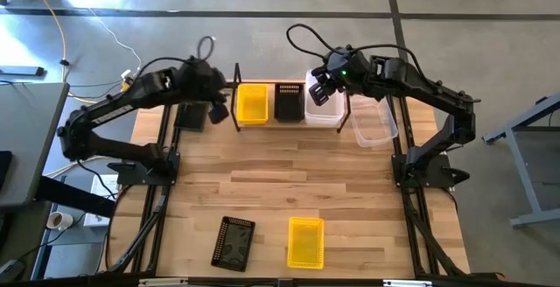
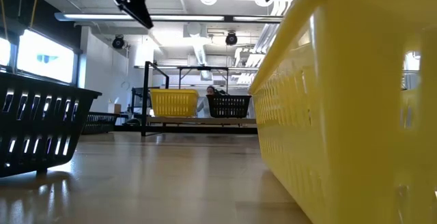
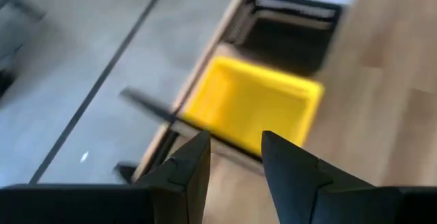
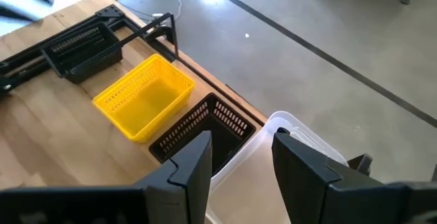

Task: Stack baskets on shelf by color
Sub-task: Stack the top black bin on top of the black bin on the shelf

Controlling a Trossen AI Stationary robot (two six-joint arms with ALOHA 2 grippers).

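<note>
From above, the left gripper (image 1: 220,103) hangs over the far left part of the surface (image 1: 262,195), just left of the shelf (image 1: 236,94). Its jaws stand narrowly apart and hold nothing. Just ahead of those jaws, the left wrist view shows a yellow basket (image 3: 256,104) on the shelf, with a black basket (image 3: 287,29) beyond it. A second black basket (image 1: 191,115) lies beside the left gripper, off the shelf; this shows plainly only from above and in the right wrist view.

On the shelf, left to right, stand the yellow basket, the black basket and a clear basket (image 1: 325,110). The right gripper (image 1: 322,90) hovers over the clear basket, jaws moderately open and empty. In the right wrist view the clear basket's rim lies directly under the jaws. Another clear basket (image 1: 374,122) sits just right of the shelf.

Only the overhead view shows the whole near edge: a black basket (image 1: 234,241) and a yellow basket (image 1: 305,241) side by side, well away from both jaws. The table-level view shows these two large and close, with the shelf far behind and a person dimly beyond it.

No writing or labels can be read.
</note>
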